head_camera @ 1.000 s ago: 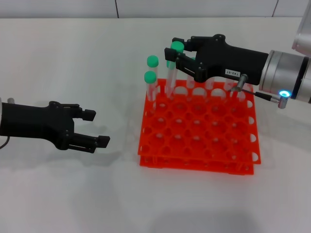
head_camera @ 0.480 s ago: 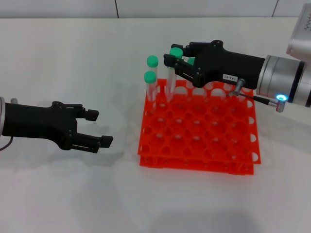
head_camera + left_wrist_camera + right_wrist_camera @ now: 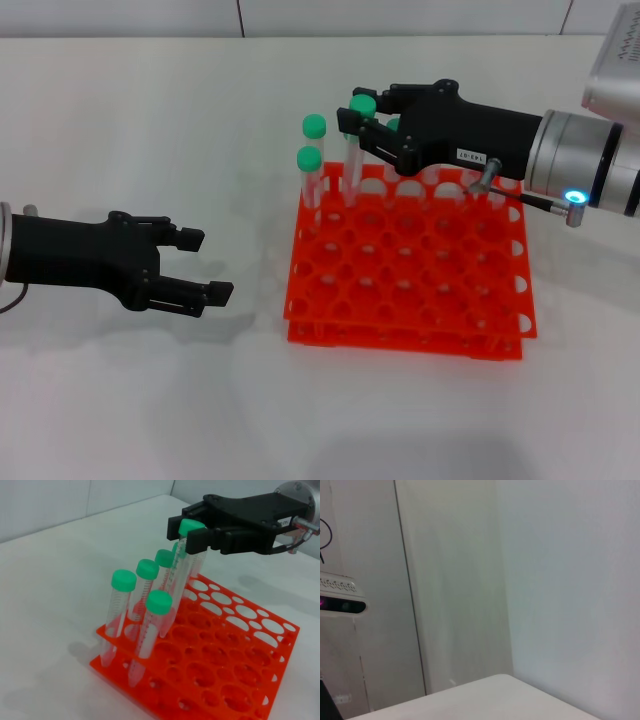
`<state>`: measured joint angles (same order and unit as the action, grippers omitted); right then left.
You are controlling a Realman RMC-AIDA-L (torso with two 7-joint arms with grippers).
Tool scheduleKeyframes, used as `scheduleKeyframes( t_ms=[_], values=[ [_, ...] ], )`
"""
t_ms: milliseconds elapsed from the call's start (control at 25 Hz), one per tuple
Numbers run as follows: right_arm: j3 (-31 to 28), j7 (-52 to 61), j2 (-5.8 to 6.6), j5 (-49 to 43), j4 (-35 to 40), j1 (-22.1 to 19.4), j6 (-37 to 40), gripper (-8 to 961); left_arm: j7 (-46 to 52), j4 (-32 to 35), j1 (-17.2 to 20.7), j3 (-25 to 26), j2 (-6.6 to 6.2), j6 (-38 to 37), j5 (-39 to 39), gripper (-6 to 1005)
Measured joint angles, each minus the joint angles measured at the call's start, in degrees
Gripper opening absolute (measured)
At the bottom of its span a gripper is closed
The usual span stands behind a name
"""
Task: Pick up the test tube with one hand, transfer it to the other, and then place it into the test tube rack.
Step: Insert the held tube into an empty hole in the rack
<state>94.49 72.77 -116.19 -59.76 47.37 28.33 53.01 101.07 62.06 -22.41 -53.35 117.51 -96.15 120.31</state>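
The test tube [image 3: 353,160], clear with a green cap, stands slightly tilted with its lower end in a back-row hole of the orange-red test tube rack [image 3: 420,285]. My right gripper [image 3: 358,118], the one with the white label, is shut on it just under the cap. In the left wrist view the same tube [image 3: 181,565] shows between the right gripper's [image 3: 192,530] fingers above the rack [image 3: 240,680]. My left gripper [image 3: 207,265] hovers open and empty over the table to the left of the rack.
Several other green-capped tubes [image 3: 123,605] stand in the rack's back-left corner, close beside the held one; two caps [image 3: 314,125] show left of it in the head view. The right wrist view shows a wall and panels, a camera device at the left and a corner of the white table.
The right gripper has lowered the tube slightly, and its arm has drawn a little further over the rack's back row. The left gripper has drifted a little to the right.
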Motion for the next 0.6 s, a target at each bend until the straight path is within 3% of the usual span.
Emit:
scheduleKeyframes(
  t_ms=[600],
  values=[
    [1.6,-0.5,0.00,0.2,-1.2,0.1,-0.7,265,-0.1,-0.1,0.0,0.0,0.13,0.1,0.0,891]
  ],
)
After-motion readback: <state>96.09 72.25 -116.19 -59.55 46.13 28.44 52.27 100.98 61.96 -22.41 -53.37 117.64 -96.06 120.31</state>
